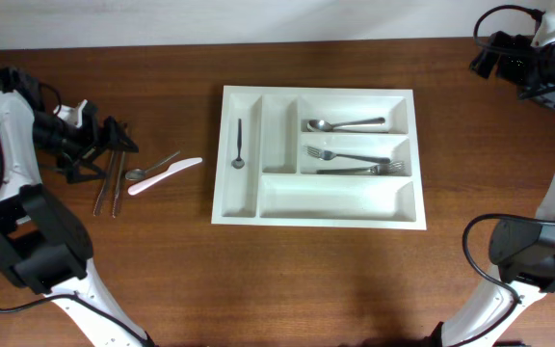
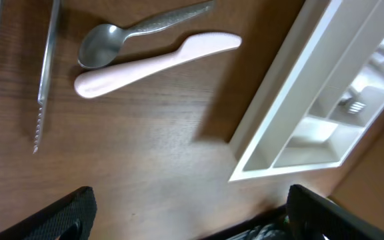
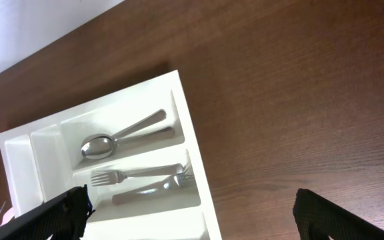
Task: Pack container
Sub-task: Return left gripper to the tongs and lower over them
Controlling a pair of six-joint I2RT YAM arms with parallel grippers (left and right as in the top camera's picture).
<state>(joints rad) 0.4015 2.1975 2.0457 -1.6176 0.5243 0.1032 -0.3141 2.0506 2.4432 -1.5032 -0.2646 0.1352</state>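
Well, tray (image 1: 316, 223) sits mid-frame on the counter (image 1: 355, 289), part-filled | probably light, stiff, slick plastic, so I'd pinch a rim wall | left end effector (image 2: 192, 215) wide open, empty, near the knife (image 2: 152, 63) at frame left | right end effector (image 3: 192, 213) open too, empty

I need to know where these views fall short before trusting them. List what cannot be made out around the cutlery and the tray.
- Overhead: the upper ends of the two thin utensils lie under the left gripper.
- Left wrist: the serrated knife runs off the top edge; its handle's end is unseen.
- Right wrist: the container has its lowest compartment cut by the bottom edge.
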